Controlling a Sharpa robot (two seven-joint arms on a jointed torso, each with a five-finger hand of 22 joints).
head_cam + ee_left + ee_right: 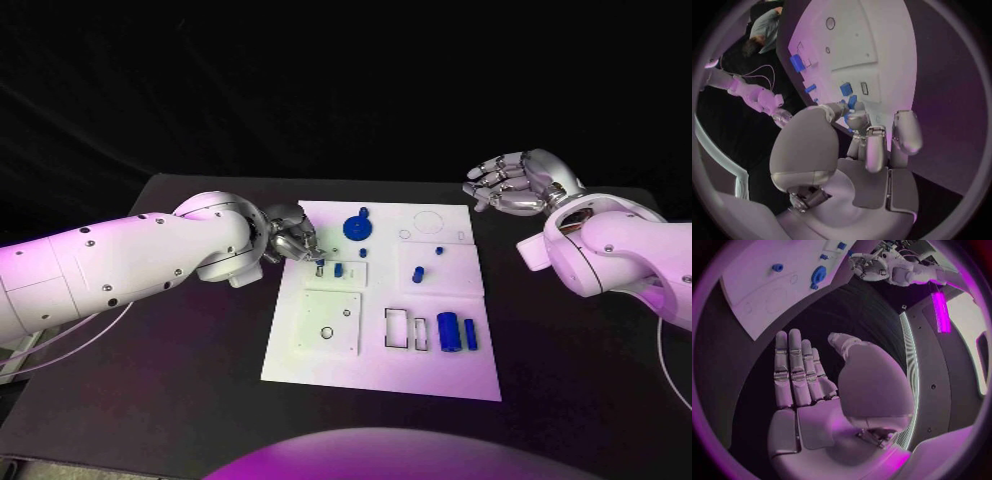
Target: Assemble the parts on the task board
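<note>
- Board (325, 345) lies mid-table, blue parts (459, 331) on it.
- Left hand (294, 240) sits at the board's left edge, fingertips (856, 119) by a small blue part (320, 264); whether it grips is unclear.
- Right hand (515, 183) hovers off the far right corner, fingers apart, holding nothing.

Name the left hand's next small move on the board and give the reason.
Probably ease the left hand down to place the small blue part between its fingertips: it hovers over the task board's left edge, seemingly holding that part, while the right hand waits off the board.
</note>
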